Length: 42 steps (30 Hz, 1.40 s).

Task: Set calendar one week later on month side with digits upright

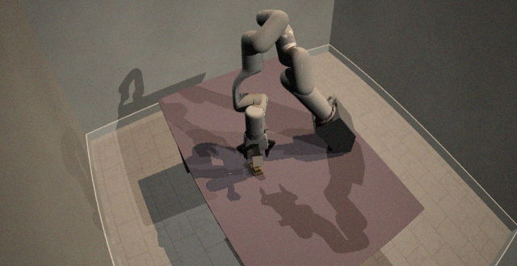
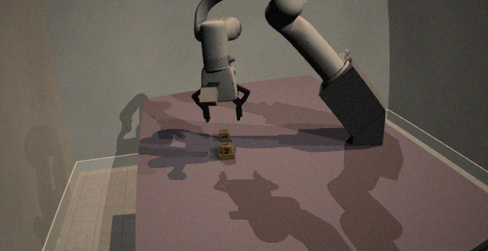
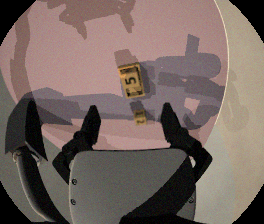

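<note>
Yellow-brown, hard-looking and square-edged, the tray (image 1: pixel 258 173) (image 2: pixel 227 157) (image 3: pixel 141 84) is sitting on the pinkish, matte desk (image 1: pixel 307 181) (image 2: pixel 305 167) (image 3: pixel 73 60), carrying a cube (image 1: pixel 256 168) (image 2: pixel 226 149) (image 3: pixel 131 80) that is showing a dark 2 on its side, while behind the tray the loose cube (image 2: pixel 224 135) (image 3: pixel 140 118) is standing apart, showing a 1. Probably light, stiff and a little slippery, the loose cube is calling for a square, gentle hold on two opposite faces, and above and beyond the tray the black-fingered end effector (image 1: pixel 257 153) (image 2: pixel 223 120) (image 3: pixel 130 111) is hanging spread, pinching nothing.

Arm arched high, last section dropping vertically; tool (image 1: pixel 257 156) (image 2: pixel 223 120) (image 3: pixel 130 111) points down above table (image 1: pixel 319 201) (image 2: pixel 290 190) (image 3: pixel 73 60), fingers spread wide, nothing between them.
</note>
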Each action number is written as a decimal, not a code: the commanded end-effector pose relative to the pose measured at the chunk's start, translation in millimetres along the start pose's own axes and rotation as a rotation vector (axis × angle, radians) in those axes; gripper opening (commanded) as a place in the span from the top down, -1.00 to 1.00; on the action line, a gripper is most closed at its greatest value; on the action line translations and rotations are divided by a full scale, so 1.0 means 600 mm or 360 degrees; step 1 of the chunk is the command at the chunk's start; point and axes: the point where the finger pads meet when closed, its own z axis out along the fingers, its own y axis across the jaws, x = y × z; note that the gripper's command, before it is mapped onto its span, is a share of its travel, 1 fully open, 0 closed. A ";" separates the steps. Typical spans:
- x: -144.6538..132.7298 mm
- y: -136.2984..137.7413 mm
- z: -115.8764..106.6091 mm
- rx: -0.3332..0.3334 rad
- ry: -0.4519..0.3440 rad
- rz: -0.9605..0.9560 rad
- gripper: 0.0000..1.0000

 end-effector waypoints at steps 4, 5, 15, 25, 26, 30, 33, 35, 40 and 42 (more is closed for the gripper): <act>-0.013 0.003 0.005 0.0006 0.0003 0.0379 -1.00; -0.017 0.003 0.006 0.0010 0.0004 0.0472 -1.00; -0.032 0.005 0.011 0.0026 0.0002 0.0892 -1.00; -0.050 0.008 0.016 0.0039 -0.0002 0.1354 -1.00; -0.050 0.008 0.016 0.0039 -0.0002 0.1354 -1.00; -0.058 0.009 0.018 0.0044 -0.0005 0.1573 -1.00; -0.063 0.010 0.019 0.0046 -0.0006 0.1686 -1.00; -0.068 0.011 0.020 0.0047 -0.0007 0.1809 -1.00; -0.076 0.013 0.022 0.0050 -0.0010 0.2030 -1.00; -0.081 0.013 0.023 0.0050 -0.0011 0.2135 -1.00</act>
